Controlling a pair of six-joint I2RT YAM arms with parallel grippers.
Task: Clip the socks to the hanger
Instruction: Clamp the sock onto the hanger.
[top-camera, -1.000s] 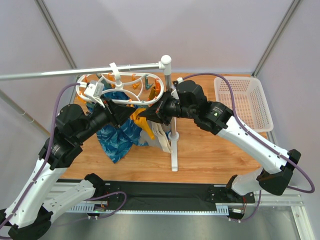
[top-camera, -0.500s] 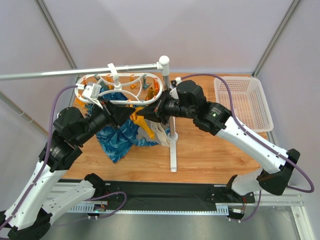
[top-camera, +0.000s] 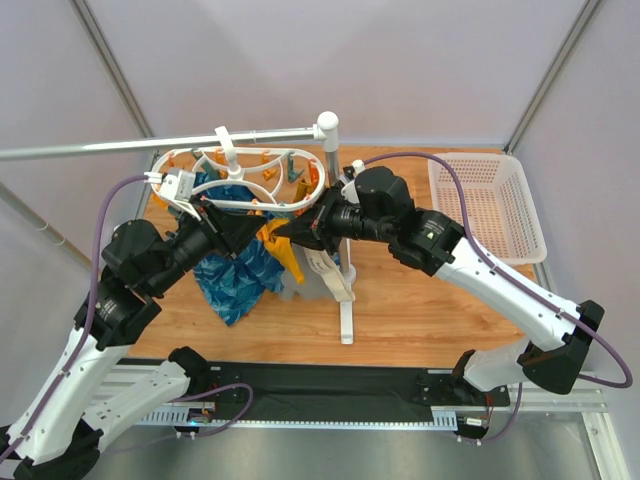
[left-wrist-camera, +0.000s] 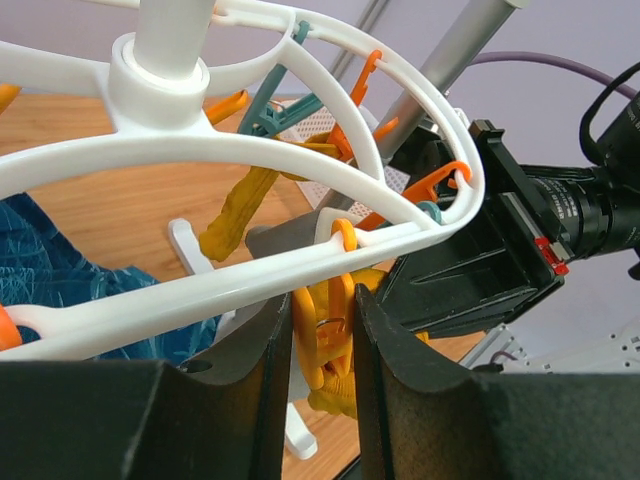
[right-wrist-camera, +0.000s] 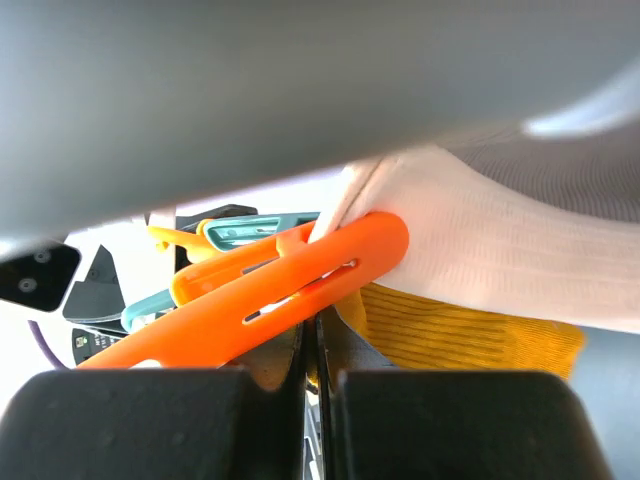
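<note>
The white oval hanger (top-camera: 240, 195) hangs by its hook from the grey rail, and its rings fill the left wrist view (left-wrist-camera: 250, 160). My left gripper (top-camera: 240, 233) reaches under its near rim, and its jaws (left-wrist-camera: 322, 310) press on an orange clip (left-wrist-camera: 335, 330) from both sides. One mustard-yellow sock (top-camera: 283, 245) hangs below that clip (left-wrist-camera: 335, 400). A second yellow sock (left-wrist-camera: 235, 210) hangs from a clip further back. My right gripper (top-camera: 295, 230) meets it from the right, shut (right-wrist-camera: 318, 345) on the yellow sock fabric (right-wrist-camera: 460, 325) beside an orange clip (right-wrist-camera: 290, 290).
A blue patterned cloth (top-camera: 235, 275) lies on the table and a beige garment (top-camera: 328, 270) hangs under the hanger. The grey rail (top-camera: 150, 147) runs left from a white stand post (top-camera: 335, 190). A white basket (top-camera: 490, 200) sits at the right on the wooden table (top-camera: 420, 300).
The hanger has barely moved. Both grippers have barely moved either, staying together under its near rim.
</note>
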